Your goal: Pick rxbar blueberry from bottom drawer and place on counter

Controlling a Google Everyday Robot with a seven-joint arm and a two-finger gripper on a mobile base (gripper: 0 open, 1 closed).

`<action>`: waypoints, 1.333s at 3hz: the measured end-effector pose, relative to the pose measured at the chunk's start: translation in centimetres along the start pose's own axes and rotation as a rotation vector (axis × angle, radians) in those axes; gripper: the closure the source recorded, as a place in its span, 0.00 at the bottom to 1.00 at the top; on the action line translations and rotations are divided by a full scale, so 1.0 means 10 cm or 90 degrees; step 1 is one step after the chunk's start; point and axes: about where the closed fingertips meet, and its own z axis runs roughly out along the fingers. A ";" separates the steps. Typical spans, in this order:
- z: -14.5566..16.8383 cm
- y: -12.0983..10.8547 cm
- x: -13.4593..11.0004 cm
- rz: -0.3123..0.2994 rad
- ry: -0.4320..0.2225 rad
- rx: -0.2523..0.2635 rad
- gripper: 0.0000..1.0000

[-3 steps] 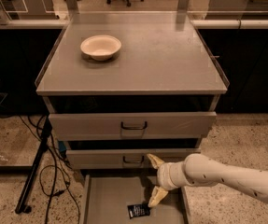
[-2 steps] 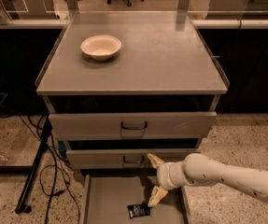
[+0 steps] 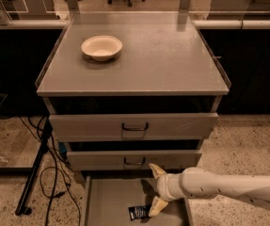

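Gripper [image 3: 156, 188], fingers spread apart, hovers with its lower fingertip just beside the rxbar blueberry [image 3: 137, 213]. Only the gripper has shifted over the last second, so no grasp is made yet. The bar lies flat, long axis roughly left-right, near the front edge of the bottom drawer [image 3: 107, 199], below the counter [image 3: 162, 55].

Dim warm overhead light sheens the table [image 3: 172, 55]; the pale gripper [image 3: 154, 188] hangs over the shadowed bottom drawer [image 3: 111, 197], fingers apart.

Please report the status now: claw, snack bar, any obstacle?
Claw open over bottom drawer. Snack bar flat on drawer floor, beside lower finger. Nothing blocks it.
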 end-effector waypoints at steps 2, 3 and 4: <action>0.39 0.35 0.25 0.006 0.031 0.013 0.00; 0.71 0.55 0.21 -0.040 -0.013 0.014 0.00; 0.68 0.13 0.52 -0.031 -0.099 0.037 0.00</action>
